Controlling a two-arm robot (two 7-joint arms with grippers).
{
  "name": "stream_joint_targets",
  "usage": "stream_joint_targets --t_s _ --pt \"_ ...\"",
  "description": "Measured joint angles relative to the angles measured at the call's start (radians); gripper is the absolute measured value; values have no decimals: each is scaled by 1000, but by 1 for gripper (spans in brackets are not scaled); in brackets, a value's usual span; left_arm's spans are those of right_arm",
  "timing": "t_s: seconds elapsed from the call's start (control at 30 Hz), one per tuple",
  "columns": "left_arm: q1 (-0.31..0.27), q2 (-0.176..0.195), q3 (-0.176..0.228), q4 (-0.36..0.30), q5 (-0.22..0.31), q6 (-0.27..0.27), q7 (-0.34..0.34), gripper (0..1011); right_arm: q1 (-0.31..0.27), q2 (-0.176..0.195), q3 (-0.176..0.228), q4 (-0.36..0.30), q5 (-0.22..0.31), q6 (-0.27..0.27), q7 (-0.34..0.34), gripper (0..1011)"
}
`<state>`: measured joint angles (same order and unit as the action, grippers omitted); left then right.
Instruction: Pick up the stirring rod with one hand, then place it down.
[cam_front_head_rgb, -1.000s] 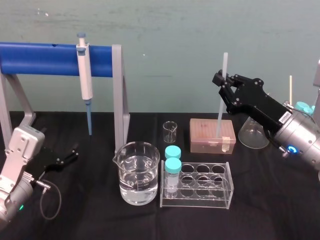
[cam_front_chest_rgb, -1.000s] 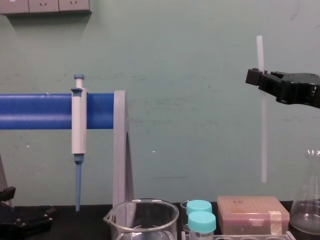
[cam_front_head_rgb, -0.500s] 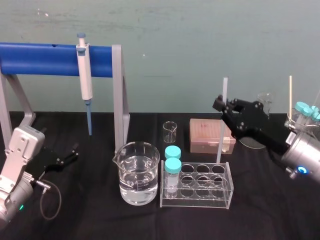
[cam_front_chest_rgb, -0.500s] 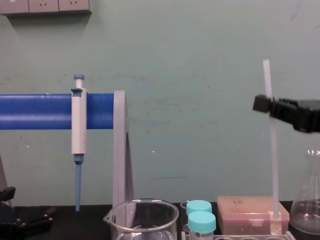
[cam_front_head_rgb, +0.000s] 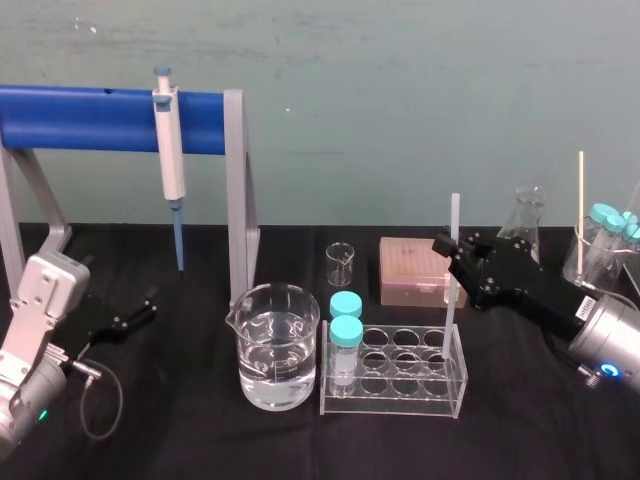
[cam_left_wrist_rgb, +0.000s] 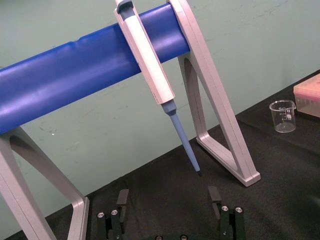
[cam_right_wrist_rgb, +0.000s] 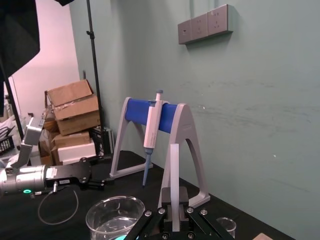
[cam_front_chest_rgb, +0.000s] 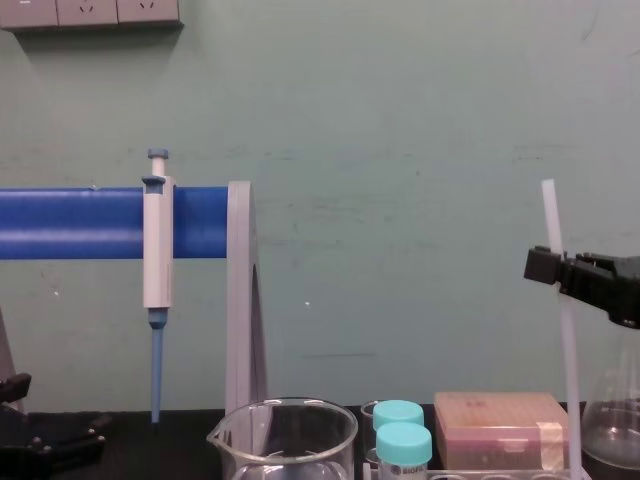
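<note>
The left tool (cam_front_head_rgb: 135, 312) is finished in black and is backed by a boxy silver-grey wrist (cam_front_head_rgb: 45, 290), a green light (cam_front_head_rgb: 41, 414) and a looped grey cable (cam_front_head_rgb: 120, 398); the right tool (cam_front_head_rgb: 450, 247), also black and angular, is carried on a silver cylinder (cam_front_head_rgb: 618, 345) ringed in blue light (cam_front_head_rgb: 606, 372).

Beaker (cam_front_head_rgb: 279, 345) left of tube rack (cam_front_head_rgb: 392, 402); box (cam_front_head_rgb: 410, 268) behind it; stirring rod (cam_front_head_rgb: 449, 310) at its right

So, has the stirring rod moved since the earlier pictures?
Yes. Gripped by the right gripper, the stirring rod has sunk; its lower end, earlier above the pink box, now passes below the box's top.
</note>
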<state>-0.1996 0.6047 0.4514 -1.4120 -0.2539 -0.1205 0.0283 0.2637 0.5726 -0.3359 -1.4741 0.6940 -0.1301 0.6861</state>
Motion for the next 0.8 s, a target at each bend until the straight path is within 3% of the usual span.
stream_joint_targets --t_s 0.8 --pt "0 0 0 0 0 0 0 1000 5 -44 -30 122 -27 -82 48 72"
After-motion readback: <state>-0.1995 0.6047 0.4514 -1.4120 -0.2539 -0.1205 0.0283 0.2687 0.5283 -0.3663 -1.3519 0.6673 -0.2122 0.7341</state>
